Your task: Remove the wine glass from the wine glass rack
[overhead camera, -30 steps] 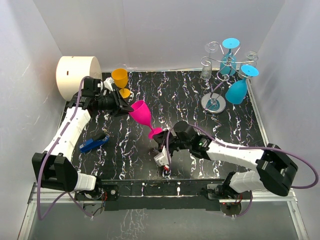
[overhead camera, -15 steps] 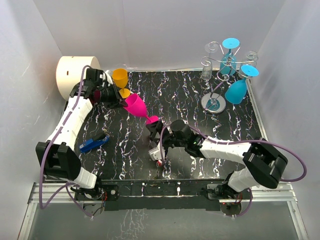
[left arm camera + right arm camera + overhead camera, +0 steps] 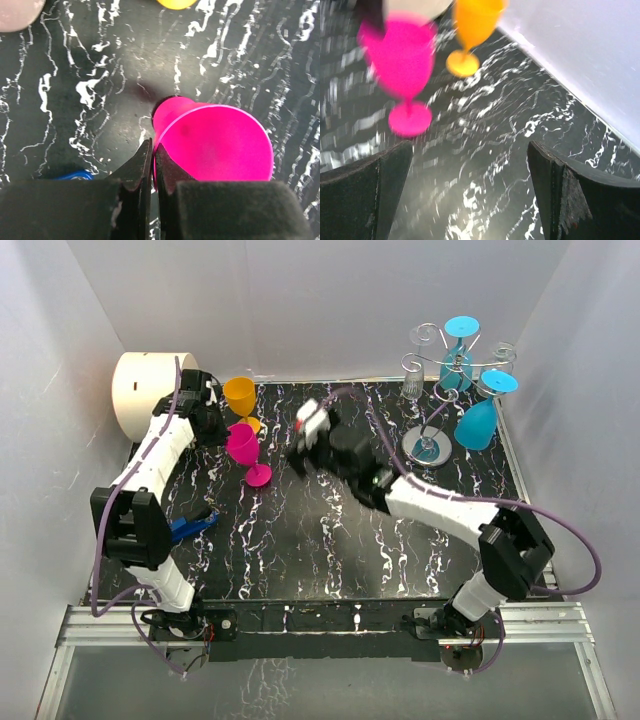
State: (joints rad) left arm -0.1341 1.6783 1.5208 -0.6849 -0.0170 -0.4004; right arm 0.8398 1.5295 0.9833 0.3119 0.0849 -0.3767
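The wine glass rack [image 3: 428, 448] stands at the back right. Two blue wine glasses [image 3: 474, 424] hang upside down from its arms, and a clear one [image 3: 412, 381] hangs on the left arm. A pink wine glass [image 3: 243, 445] is upright at the back left, and my left gripper [image 3: 227, 425] is shut on its rim. From the left wrist the fingers [image 3: 170, 172] pinch the pink wall [image 3: 215, 145]. My right gripper [image 3: 302, 440] is open at mid-table, holds nothing and is far from the rack. Its camera faces the pink glass [image 3: 400, 60].
An orange wine glass [image 3: 240, 398] stands just behind the pink one, and it also shows in the right wrist view [image 3: 475, 20]. A cream cylinder [image 3: 150, 390] sits in the back left corner. A blue object [image 3: 185, 530] lies near the left edge. White walls enclose the table.
My right gripper let go of the pink glass's foot, opened wide and swung up to mid-table. The left arm pulled the pink glass back and turned it upright beside the orange one.
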